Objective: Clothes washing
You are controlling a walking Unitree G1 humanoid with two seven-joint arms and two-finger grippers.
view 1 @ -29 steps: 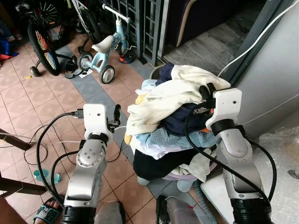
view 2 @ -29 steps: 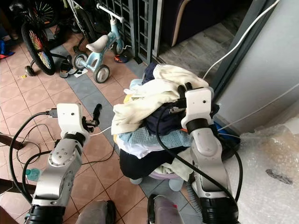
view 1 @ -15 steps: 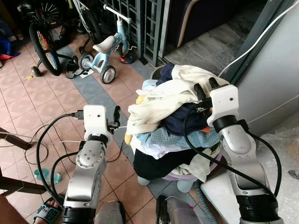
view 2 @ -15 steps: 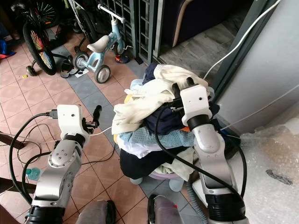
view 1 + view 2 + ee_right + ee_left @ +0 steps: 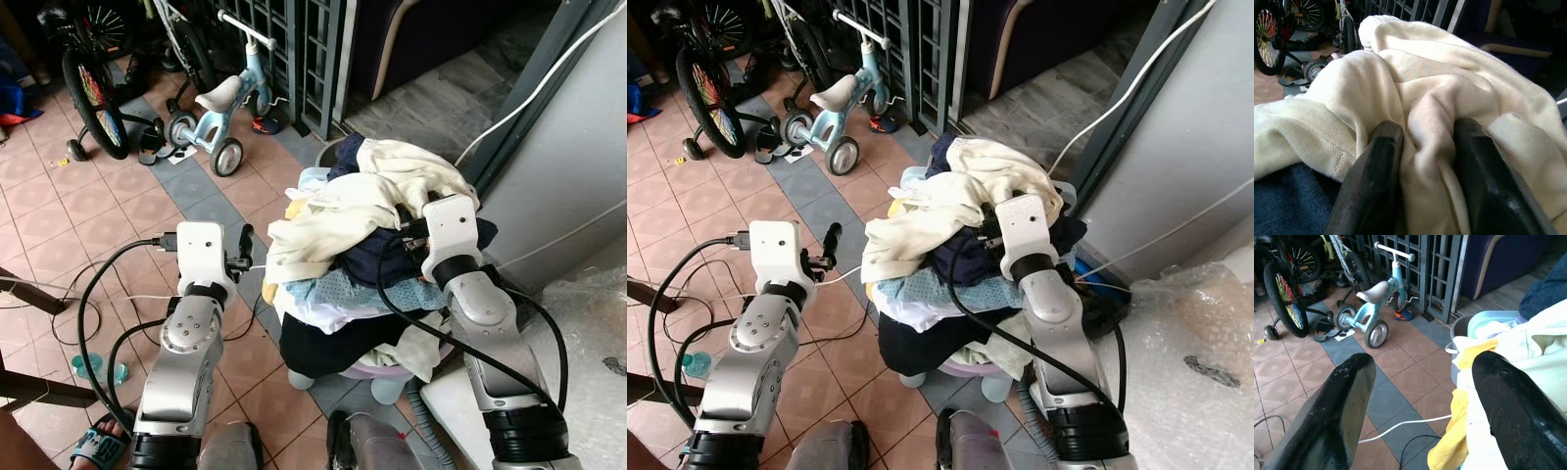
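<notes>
A tall pile of clothes (image 5: 358, 284) overflows a basket (image 5: 364, 370) in front of me. A cream garment (image 5: 343, 211) lies across the top, over dark blue and light blue pieces. My right gripper (image 5: 1425, 139) is pushed into that cream garment from the right, its fingers (image 5: 1376, 161) open around a bunched fold of it. My left gripper (image 5: 1422, 377) hangs open to the left of the pile, above the tiled floor, holding nothing; its black fingers (image 5: 245, 238) point toward the heap's edge.
A child's tricycle (image 5: 220, 98) and a bicycle wheel (image 5: 93, 98) stand on the tiles at the back left. Cables (image 5: 98, 294) trail over the floor. A grey wall (image 5: 568, 166) and bubble wrap (image 5: 588, 323) close off the right. A sandalled foot (image 5: 98, 446) is at lower left.
My right gripper has moved left and down, from the pile's right edge into the cream garment, and its fingertips are now buried in the fabric. The left arm is unchanged.
</notes>
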